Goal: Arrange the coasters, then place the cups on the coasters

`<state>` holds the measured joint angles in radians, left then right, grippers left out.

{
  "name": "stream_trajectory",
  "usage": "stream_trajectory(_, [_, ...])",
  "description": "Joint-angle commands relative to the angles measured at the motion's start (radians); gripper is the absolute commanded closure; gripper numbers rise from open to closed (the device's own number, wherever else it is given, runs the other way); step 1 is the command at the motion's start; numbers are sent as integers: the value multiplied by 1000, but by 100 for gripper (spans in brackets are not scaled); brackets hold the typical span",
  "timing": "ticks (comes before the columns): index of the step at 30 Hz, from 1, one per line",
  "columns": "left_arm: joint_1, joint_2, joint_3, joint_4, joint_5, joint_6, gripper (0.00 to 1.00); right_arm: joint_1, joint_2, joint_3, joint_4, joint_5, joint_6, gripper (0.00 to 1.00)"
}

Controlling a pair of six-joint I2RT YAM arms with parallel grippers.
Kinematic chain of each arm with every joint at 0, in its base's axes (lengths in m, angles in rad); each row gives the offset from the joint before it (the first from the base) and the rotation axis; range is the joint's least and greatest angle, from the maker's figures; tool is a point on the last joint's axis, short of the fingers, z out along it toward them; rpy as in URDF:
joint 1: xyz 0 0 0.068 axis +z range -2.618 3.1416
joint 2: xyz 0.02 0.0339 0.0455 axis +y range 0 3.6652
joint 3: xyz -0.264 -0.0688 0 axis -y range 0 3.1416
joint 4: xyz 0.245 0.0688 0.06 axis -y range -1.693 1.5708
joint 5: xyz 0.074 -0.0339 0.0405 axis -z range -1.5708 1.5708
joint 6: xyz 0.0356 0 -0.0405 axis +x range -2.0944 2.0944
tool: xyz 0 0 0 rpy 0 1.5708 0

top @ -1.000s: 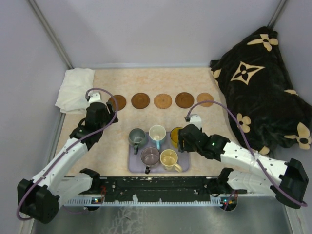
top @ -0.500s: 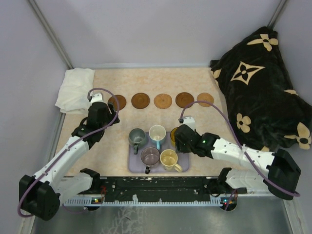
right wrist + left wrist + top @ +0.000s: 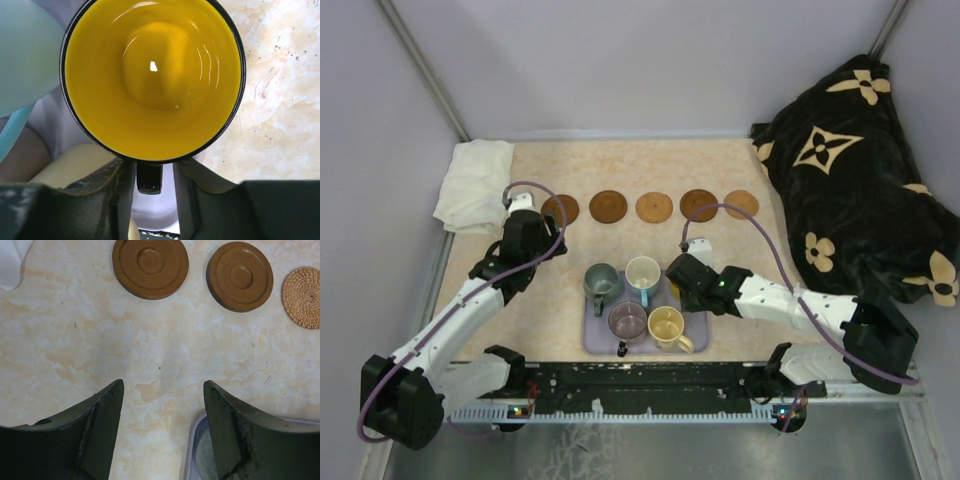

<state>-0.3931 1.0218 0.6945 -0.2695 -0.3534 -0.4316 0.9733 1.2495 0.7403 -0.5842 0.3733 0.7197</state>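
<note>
Evidently the right gripper [image 3: 152, 190] straddles the handle [image 3: 149, 179] of the yellow cup [image 3: 152, 75] on the tray [image 3: 150, 215], jaws narrowly apart, not yet pinching, likely to carry it to the coasters [image 3: 654, 207] lined up on the desk [image 3: 150, 355]. The left gripper [image 3: 162, 405] hovers spread and empty.

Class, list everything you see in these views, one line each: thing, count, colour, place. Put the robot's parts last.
table: one, beige marbled, under everything
tray: one, lavender, near middle of table
coasters: five, brown and tan, row across far table
cups: five, grey-green, white-blue, yellow, purplish, cream, on the tray
cloth: one, white, far left corner
blanket: one, black with cream flowers, right side
left gripper: one, black, open over bare table between coasters and tray
right gripper: one, black, jaws either side of yellow cup handle
</note>
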Motion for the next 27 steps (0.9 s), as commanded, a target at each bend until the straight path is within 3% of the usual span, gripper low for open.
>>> stream_trajectory(1, [-4,-5,-14,19,11,-15,29,12,14,37,14,44,30,68])
stream_trajectory(7, [-5,-9,-16,21,9,-16,29,13,21,34,-3,70,51,100])
stream_trajectory(15, [-4,-11,-23,23,16,-28,29,11,33,77,-31,152,66,100])
stream_trajectory(27, [-5,-24,-26,28,11,-29,29,11,42,194,22,395,-102,100])
